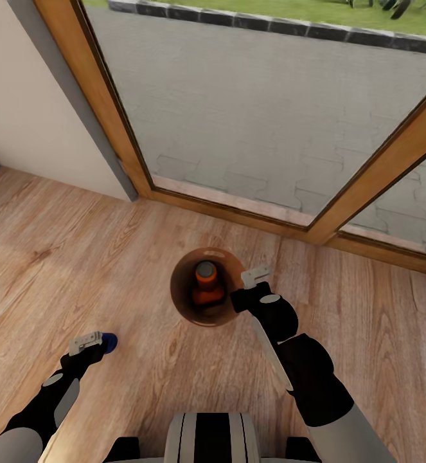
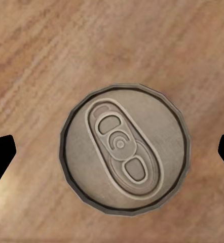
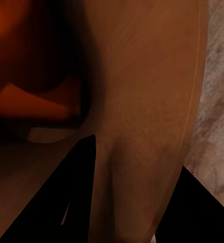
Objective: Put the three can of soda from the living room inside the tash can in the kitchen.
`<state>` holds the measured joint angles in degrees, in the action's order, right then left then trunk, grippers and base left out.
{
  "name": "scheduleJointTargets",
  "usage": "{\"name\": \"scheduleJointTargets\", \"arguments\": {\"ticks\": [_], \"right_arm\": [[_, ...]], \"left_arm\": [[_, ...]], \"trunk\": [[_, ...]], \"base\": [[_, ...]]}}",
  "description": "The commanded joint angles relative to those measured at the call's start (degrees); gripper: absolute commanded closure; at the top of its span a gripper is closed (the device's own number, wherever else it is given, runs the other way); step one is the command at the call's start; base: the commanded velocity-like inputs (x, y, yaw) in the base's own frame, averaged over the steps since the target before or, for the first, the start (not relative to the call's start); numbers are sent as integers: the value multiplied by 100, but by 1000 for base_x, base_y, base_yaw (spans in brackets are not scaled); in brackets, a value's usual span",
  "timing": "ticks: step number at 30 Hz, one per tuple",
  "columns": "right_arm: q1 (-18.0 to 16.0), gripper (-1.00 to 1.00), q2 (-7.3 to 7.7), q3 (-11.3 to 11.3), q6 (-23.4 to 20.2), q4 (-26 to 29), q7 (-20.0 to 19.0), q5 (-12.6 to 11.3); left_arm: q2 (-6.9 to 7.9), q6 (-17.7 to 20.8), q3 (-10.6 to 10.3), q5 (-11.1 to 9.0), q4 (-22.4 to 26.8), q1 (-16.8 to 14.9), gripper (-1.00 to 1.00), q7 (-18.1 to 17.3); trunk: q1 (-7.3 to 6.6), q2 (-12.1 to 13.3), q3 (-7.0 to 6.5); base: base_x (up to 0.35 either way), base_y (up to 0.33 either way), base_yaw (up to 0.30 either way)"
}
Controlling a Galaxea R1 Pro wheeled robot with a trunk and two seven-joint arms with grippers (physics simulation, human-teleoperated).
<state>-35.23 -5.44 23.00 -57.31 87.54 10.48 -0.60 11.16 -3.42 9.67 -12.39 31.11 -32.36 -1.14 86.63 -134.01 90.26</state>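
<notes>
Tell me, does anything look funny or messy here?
Nothing is spilled or broken. The orange cans sit inside the bin, and the blue can stands upright on the wood floor under the left gripper.

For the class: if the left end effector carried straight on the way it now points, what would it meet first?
Most likely the silvery top of the dark blue soda can, centred between its open fingers; the wood floor lies beneath.
</notes>
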Motion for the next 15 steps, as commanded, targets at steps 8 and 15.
{"name": "scheduleJointTargets", "arguments": {"ticks": [8,15], "right_arm": [[-2,100,-1,3,10,3,-1,-63],[-2,100,-1,3,10,3,-1,-63]], "left_arm": [[0,0,-5,0,-6,1,-100,0],[0,0,-8,0,-8,2,-100,0]], "trunk": [[109,-201,89],[109,-201,89]], "base": [[0,0,0],[0,0,0]]}}
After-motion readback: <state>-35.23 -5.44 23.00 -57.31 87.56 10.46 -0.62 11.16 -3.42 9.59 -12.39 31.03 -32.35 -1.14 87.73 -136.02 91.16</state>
